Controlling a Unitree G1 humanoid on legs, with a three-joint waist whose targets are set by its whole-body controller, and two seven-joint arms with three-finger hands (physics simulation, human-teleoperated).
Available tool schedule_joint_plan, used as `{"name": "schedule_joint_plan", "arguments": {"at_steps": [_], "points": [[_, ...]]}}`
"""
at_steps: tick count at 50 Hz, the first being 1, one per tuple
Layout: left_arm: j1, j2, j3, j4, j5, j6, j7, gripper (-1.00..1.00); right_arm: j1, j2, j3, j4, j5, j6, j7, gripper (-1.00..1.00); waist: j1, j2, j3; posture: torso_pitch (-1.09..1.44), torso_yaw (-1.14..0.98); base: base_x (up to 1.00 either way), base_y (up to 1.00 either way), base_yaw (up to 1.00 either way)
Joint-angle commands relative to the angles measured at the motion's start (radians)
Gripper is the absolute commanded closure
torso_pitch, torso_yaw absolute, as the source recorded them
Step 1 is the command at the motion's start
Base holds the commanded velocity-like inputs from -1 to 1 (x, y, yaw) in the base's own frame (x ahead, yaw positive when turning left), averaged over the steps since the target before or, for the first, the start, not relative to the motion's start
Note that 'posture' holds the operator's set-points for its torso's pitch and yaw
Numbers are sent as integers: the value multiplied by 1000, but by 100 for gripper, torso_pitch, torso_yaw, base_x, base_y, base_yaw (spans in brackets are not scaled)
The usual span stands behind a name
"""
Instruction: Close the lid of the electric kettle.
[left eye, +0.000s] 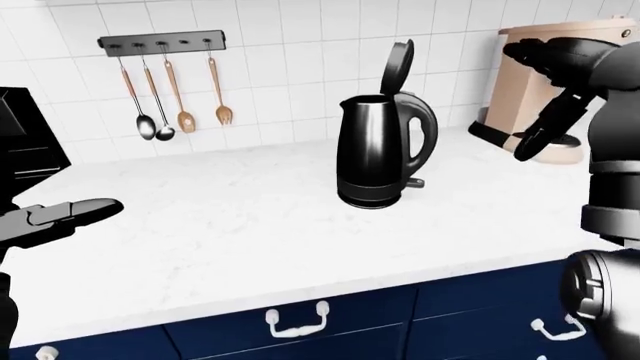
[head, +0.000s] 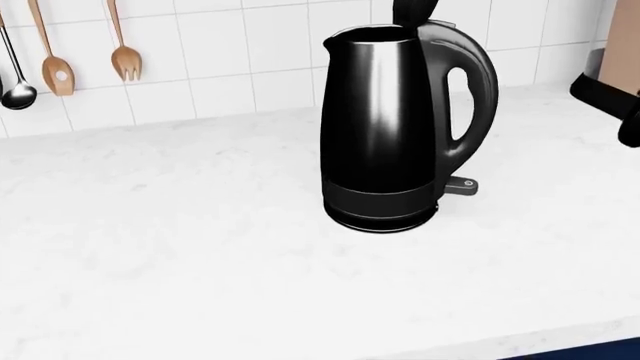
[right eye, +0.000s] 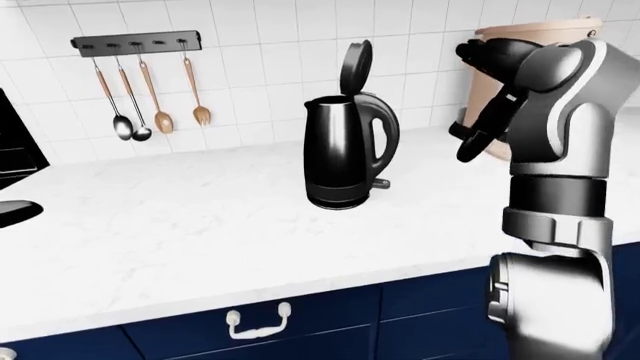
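The black electric kettle stands on the white counter, handle to the right. Its lid is hinged up, almost vertical, above the open mouth; the head view cuts the lid off at the top. My right hand hangs raised to the right of the kettle, apart from it, fingers loose and holding nothing. It shows in the head view only as a dark shape at the right edge. My left hand lies flat and open far to the left, low over the counter.
A beige appliance with a black base stands right of the kettle, behind my right hand. Spoons and a fork hang from a wall rail. A black appliance sits at the left. Navy drawers lie below the counter's edge.
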Motion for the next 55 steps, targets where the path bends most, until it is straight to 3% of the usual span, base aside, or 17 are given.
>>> {"name": "schedule_joint_plan", "arguments": {"at_steps": [1,23,55], "points": [[-20,18,4,-16,1,-28,-2,-100,-46,-9,-2,-4,-21,-37,-30,-100,-1,-2,-3,-54,0,0,0,0],[-31,29,8,-18,-7,-14,3,-100,-209,57,47,179,-141,-151,-43,-100,-3,9,0,-54,0,0,0,0],[-29,23,-6,-4,3,-34,0,-100,-232,185,86,257,-195,-172,-103,-100,-1,14,-1,-54,0,0,0,0]]}}
